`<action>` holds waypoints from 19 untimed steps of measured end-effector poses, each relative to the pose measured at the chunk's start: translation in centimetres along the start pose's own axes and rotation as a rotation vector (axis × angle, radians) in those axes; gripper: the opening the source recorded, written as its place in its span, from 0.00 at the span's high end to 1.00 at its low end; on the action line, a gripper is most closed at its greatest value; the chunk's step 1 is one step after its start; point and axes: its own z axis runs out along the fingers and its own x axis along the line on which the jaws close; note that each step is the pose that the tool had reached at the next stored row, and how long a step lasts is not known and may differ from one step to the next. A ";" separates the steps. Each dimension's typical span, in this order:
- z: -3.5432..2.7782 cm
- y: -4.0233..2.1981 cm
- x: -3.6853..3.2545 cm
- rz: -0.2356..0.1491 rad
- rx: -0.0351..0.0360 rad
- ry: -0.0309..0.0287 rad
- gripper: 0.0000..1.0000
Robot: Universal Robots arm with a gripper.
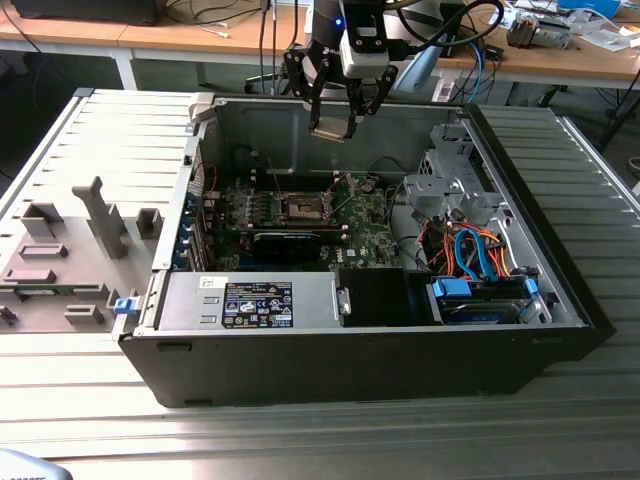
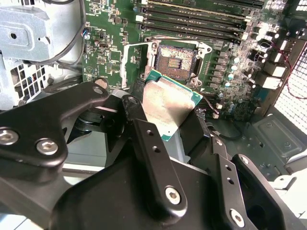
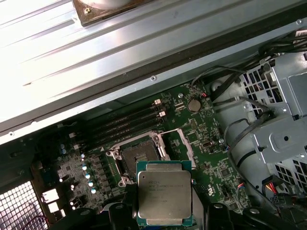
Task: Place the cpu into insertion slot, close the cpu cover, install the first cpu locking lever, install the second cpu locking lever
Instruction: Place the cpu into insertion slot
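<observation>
Chip in the claw: the gripper (image 1: 333, 127) has its jaws clamped on the cpu (image 1: 327, 133), pinching it by 2 opposite edges and leaving its broad faces uncovered. That grip looks chosen so the chip can go down square with nothing between it and the socket.

In the exterior view the cpu hangs well above the insertion slot (image 1: 303, 207), up near the rim of the open computer case (image 1: 400, 350), and slightly toward the exterior view's right of the slot. In both wrist views the slot (image 3: 139, 155) lies just beyond the cpu (image 3: 164, 196), its dark centre bare inside the shiny rim. Nothing covers it, so the way in looks open. By my judgement this is step 1 of 4, with the chip not yet seated.

Long black memory slots (image 3: 124, 122) run beside the insertion slot, and the graphics card (image 1: 290, 240) lies just beside it on the opposite side.

As for writing, faint print marks the cpu's metal top in the first wrist view, but it is too faint to read. A black-and-white label (image 1: 257, 303) sits on the silver box beyond the graphics card from the slot, its print too small to read.
</observation>
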 end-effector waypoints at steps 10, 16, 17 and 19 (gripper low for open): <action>0.00 0.00 0.00 0.005 0.0004 -0.0002 0.45; 0.00 0.00 0.00 0.009 0.0007 -0.0003 0.45; 0.00 0.00 0.00 0.009 0.0007 -0.0003 0.45; 0.00 0.00 0.00 0.011 0.0008 -0.0004 0.45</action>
